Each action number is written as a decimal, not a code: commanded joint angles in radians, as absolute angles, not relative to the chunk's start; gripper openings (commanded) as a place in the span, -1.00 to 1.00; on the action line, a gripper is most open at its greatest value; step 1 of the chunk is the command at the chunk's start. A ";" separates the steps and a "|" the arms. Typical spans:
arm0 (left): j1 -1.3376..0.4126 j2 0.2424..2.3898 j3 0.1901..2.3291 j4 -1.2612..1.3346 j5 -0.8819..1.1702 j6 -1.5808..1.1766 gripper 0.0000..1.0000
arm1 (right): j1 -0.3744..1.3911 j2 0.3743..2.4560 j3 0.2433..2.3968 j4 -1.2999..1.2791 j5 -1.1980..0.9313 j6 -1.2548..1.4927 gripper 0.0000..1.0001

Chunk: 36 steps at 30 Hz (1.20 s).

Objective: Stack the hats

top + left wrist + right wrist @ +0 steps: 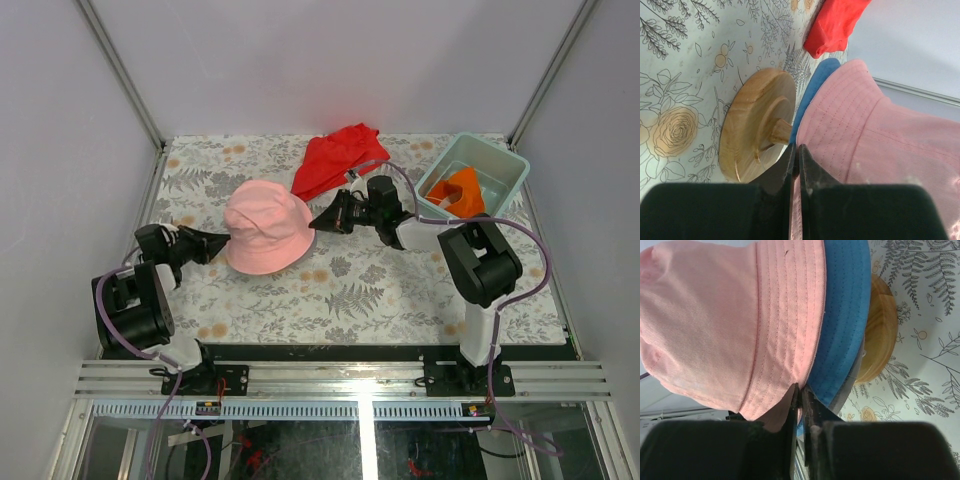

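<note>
Pinching the brim of the pink hat [265,228] from opposite sides, left tool [222,243] and right tool [318,220] appear clenched on it. It sits mid-counter over the blue hat [845,315]. The orange hat [462,190] lies in the bin [500,165] at the far right corner, nearer the right arm.

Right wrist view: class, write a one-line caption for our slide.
The right gripper pinches the brim of the pink hat, which sits over the blue hat on the wooden stand.

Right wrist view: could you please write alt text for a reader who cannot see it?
A pink hat sits over a blue hat on a wooden stand, a grey edge showing beneath. The right arm's fingers are closed on the pink brim, above a floral table cover.
</note>
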<state>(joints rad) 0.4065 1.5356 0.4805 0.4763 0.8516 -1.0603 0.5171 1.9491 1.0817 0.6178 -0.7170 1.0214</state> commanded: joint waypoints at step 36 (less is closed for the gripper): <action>0.444 1.298 0.550 -0.042 0.667 -0.977 -0.84 | 0.231 1.617 1.566 -0.451 -0.133 0.588 0.21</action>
<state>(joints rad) 0.4767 1.3064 0.6273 0.0441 0.6830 -0.9913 0.2699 1.6630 1.5112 -0.3450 -0.1753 0.6125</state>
